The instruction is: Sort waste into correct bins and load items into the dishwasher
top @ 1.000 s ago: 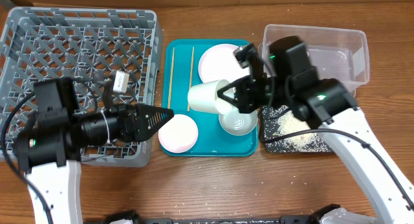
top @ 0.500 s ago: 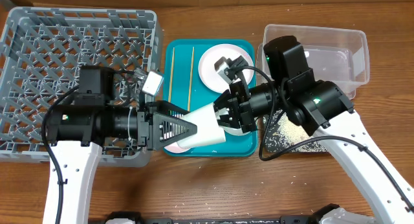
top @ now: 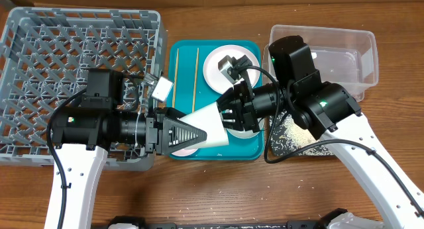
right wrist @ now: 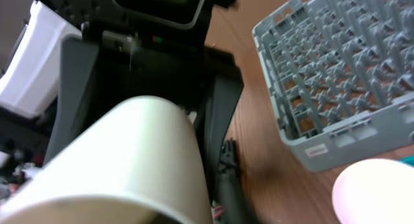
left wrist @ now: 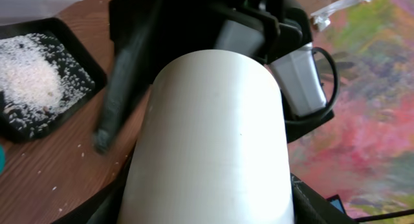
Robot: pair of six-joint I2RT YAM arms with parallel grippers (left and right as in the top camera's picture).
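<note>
A white cup [top: 213, 128] hangs over the teal tray [top: 252, 153], held by my left gripper. My left gripper [top: 199, 131] has its jaws on either side of the cup [left wrist: 213, 133]. My right gripper [top: 228, 113] is letting go of the cup's other end [right wrist: 123, 159]. The round plate [top: 222, 62] and two chopsticks [top: 176, 77] lie on the teal tray. The greyish-green bowl [top: 240, 132] is mostly hidden under my right gripper. The pink bowl [right wrist: 375, 191] is mostly hidden under my left gripper. Rice lies in the black tray [top: 298, 137]. The wrapper and paper ball are out of view.
The grey dish rack [top: 66, 44] stands at the left, with the left arm over its front right corner. The clear tub [top: 344, 57] stands at the back right, behind the black tray [left wrist: 77, 49]. Loose rice grains lie on the wood beside it.
The right gripper carried the cup up and left from above the tray. The left gripper swung right from the rack and closed around the cup.
</note>
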